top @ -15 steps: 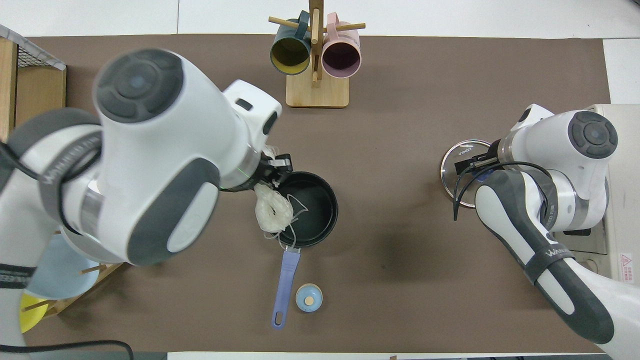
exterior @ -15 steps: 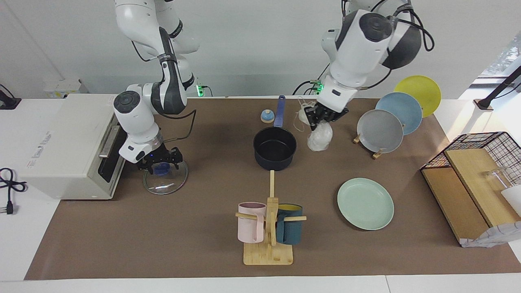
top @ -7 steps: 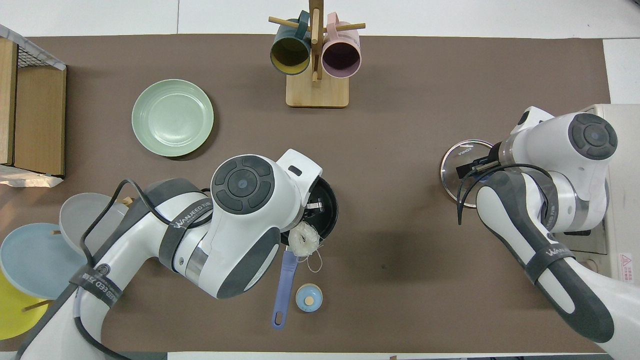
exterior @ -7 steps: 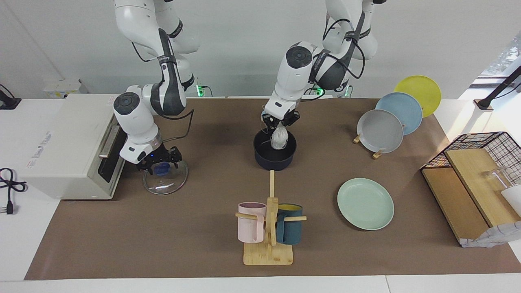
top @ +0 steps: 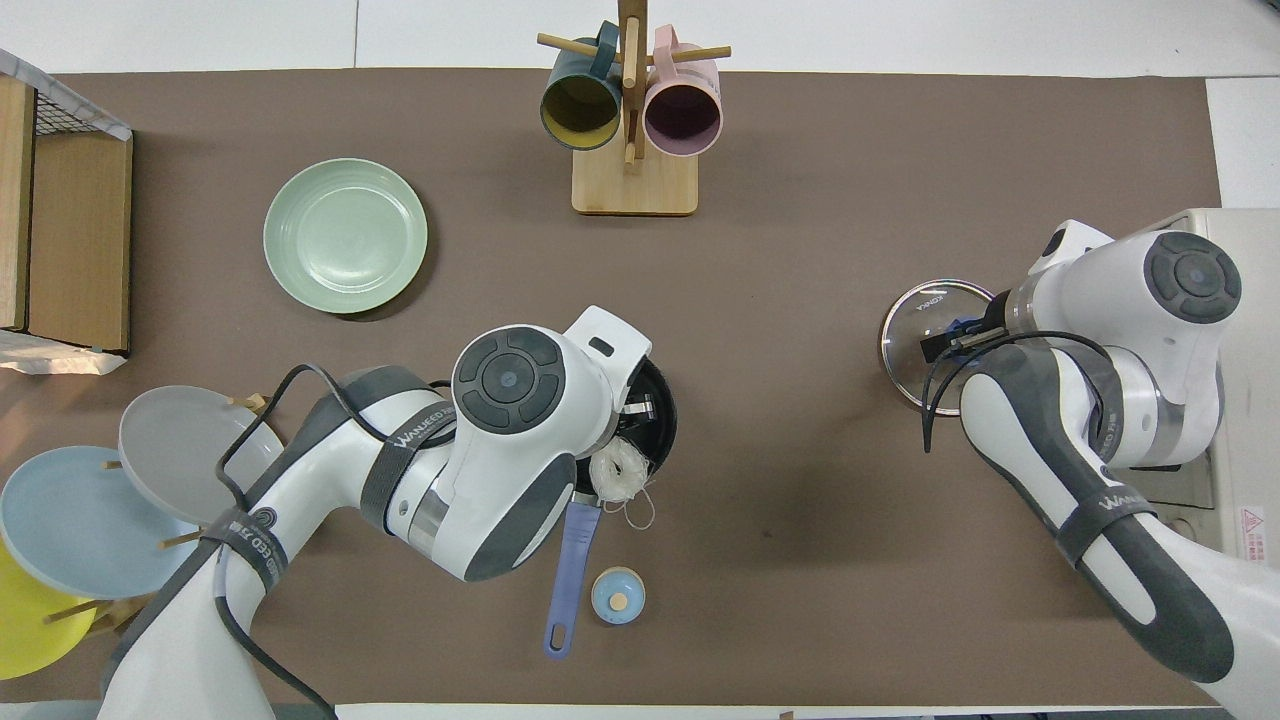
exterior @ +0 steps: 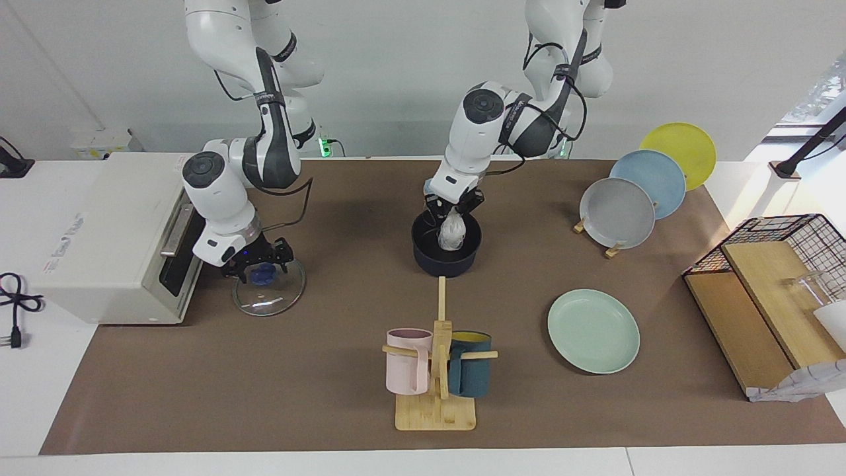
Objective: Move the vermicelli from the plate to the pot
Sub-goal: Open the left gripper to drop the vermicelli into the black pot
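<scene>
Facing view: whitish translucent nest of thin vermicelli [exterior: 453,231] hanging into the small dark navy pot [exterior: 429,261], pinched at its top by the left gripper [exterior: 453,210], fingertips clamped together on the strands. Probably very light, soft and springy, with loose threads apt to snag; best taken at the dense middle. Round pale mint-green plate [exterior: 593,330] bare, farther from the robots than the pot. Right gripper [exterior: 259,263] waiting over the clear glass lid [exterior: 277,297], open. Forearm band [top: 425,432] lettering: roughly "WANUEED".

Pot [top: 655,420]: largely covered by left arm overhead.
Yellow plate [top: 20,625]: cut off by frame edge.
Wire basket [exterior: 786,264]: partly cropped.
</scene>
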Controlling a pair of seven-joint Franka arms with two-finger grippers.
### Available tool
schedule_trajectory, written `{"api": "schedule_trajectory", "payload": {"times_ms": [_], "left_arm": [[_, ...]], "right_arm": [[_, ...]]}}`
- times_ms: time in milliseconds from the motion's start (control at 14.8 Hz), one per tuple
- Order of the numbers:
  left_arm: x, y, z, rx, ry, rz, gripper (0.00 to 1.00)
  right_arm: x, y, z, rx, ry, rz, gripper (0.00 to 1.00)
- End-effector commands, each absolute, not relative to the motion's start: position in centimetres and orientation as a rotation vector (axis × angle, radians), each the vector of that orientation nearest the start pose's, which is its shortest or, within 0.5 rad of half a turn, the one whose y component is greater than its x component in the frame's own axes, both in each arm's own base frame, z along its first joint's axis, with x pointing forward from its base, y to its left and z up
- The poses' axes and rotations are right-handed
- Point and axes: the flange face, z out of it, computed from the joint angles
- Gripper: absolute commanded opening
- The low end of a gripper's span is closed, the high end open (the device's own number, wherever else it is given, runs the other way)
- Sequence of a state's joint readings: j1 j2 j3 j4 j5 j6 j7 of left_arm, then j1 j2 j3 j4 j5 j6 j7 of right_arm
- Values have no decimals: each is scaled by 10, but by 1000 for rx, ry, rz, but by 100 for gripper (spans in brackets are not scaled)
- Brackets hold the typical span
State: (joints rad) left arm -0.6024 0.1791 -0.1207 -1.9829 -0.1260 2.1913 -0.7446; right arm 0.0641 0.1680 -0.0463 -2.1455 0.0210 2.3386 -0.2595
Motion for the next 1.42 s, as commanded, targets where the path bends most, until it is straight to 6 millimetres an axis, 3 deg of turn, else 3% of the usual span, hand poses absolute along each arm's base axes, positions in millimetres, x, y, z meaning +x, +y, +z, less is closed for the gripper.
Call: {"api": "schedule_trajectory", "payload": {"times_ms": [0,203,271,339,407,610,814,949,1085,1356], "left_arm": [[446,-390,377,-3270,-108,83,0],[449,-389,378,-3271,-67,82,0],[450,-389,380,-3272,-65,79,19],[450,-389,380,-3271,-65,75,73],[451,-388,380,-3269,-66,72,100],[462,-382,390,-3269,-86,65,100],[480,-370,416,-3273,-99,62,100],[500,-348,432,-3272,-134,61,100],[512,-338,451,-3275,-132,58,100],[552,-268,481,-3223,-125,5,100]], "right_arm": [[561,8,325,-3090,-437,-53,88],[561,9,326,-3091,-436,-58,88],[561,9,326,-3091,-437,-58,88],[561,9,326,-3091,-437,-58,88],[561,9,326,-3091,-437,-60,88],[561,8,326,-3091,-437,-60,87],[561,8,326,-3090,-439,-58,77],[561,8,326,-3090,-439,-58,71],[561,8,326,-3090,-439,-58,65],[563,11,329,-3088,-446,-51,58]]}}
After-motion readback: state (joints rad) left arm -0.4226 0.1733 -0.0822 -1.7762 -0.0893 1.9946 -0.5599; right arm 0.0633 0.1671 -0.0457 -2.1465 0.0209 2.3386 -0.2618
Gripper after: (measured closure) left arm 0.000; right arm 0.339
